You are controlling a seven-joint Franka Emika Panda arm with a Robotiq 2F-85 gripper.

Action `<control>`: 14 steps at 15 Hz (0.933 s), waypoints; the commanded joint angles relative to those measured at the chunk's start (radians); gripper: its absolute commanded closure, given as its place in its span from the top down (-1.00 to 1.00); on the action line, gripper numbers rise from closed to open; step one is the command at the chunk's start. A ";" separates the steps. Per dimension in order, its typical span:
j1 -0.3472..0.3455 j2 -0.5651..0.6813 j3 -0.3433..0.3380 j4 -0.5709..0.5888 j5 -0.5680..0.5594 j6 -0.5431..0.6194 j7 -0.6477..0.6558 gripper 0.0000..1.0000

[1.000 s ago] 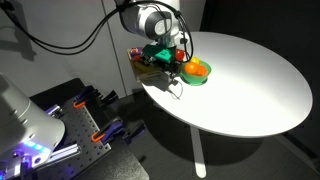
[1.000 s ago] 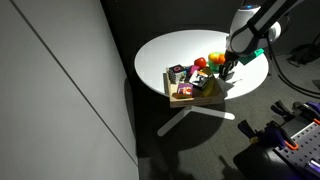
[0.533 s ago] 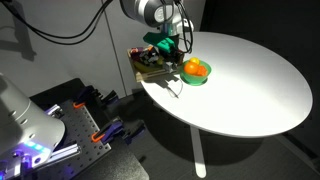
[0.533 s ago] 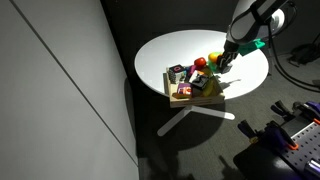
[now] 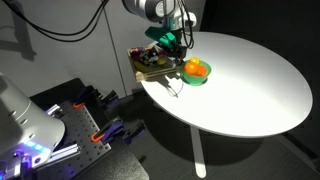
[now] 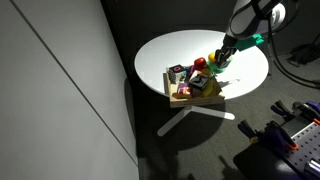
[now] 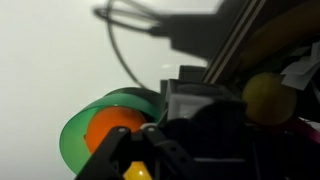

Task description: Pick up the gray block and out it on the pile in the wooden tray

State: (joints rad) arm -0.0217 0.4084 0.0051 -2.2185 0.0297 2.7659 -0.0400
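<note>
Hovering gripper [image 5: 172,44] over wooden tray [image 5: 146,65]; green bowl [image 5: 199,74] at tray's 3 o'clock. Grip state: most likely holding something; how far open, cannot tell.

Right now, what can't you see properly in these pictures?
The gripper: wrist view, blurred and cut off by the bottom edge.
The gray block: both exterior views, too small to pick out.
The wooden tray pile: in an exterior view, partly hidden by the gripper.
</note>
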 commanded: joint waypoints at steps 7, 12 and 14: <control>0.001 -0.005 0.008 0.002 0.001 -0.006 0.001 -0.52; 0.004 -0.031 0.032 0.004 0.013 -0.004 -0.004 -0.52; 0.007 -0.040 0.042 0.008 0.015 0.002 -0.001 -0.52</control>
State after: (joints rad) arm -0.0146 0.4004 0.0315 -2.2140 0.0297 2.7683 -0.0396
